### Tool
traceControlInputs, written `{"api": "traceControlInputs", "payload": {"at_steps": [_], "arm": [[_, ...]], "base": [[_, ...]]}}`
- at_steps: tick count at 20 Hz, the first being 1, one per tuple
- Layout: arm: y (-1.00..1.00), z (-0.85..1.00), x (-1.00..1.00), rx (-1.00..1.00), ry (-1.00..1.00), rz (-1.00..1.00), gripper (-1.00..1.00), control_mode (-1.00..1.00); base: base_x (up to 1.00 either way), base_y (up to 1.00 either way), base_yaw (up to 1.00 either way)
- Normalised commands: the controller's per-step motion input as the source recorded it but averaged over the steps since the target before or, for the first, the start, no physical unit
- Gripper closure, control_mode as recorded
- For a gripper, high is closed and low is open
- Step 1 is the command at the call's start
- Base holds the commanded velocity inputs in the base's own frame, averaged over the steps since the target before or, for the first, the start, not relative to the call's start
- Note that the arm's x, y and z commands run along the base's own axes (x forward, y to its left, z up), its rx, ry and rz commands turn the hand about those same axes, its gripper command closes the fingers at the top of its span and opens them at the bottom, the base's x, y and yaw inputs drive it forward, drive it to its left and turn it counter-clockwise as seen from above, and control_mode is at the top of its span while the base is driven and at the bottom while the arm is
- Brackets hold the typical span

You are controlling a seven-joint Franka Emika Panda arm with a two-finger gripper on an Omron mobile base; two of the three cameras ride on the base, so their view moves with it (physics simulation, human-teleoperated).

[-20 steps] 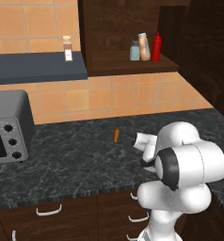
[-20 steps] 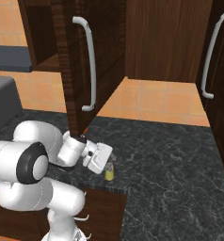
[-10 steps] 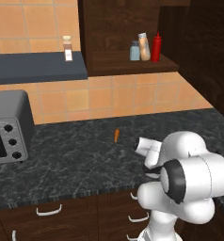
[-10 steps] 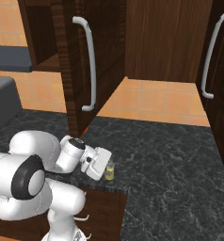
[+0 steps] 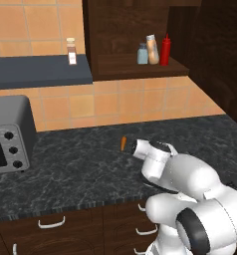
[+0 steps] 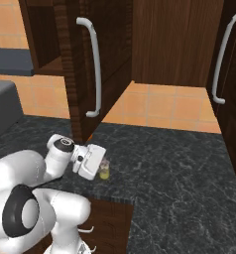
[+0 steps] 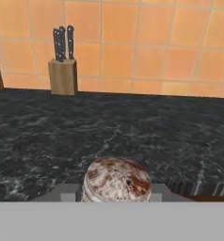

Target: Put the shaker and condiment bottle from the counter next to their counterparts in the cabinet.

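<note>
This is looking like a home kitchen, rendered rather than real. A long black stone bench with grey marbling is running over dark wood drawers with pale handles. Orange tiles are covering the wall behind it. A dark wooden wall cabinet is standing open, its shelf carrying small bottles. A grey toaster oven is sitting at the left, and a knife block is standing against the tiles.
</note>
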Motion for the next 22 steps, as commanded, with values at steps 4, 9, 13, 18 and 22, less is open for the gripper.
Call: {"api": "traceControlInputs", "payload": {"at_steps": [4,9,13,18,22], "arm": [[0.56,0.49,0.0,-0.05,-0.11,0.29,1.0,-1.0],[0.33,0.26,0.14,0.0,-0.07,0.44,1.0,-1.0],[0.18,0.22,0.27,0.0,-0.04,0.51,1.0,-1.0],[0.03,0.4,0.12,0.0,-0.08,0.48,1.0,-1.0],[0.11,0.55,0.0,-0.08,-0.12,0.35,1.0,-1.0]], "base": [[0.0,0.0,0.0],[0.0,0.0,0.0],[0.0,0.0,0.0],[0.0,0.0,0.0],[0.0,0.0,0.0]]}}
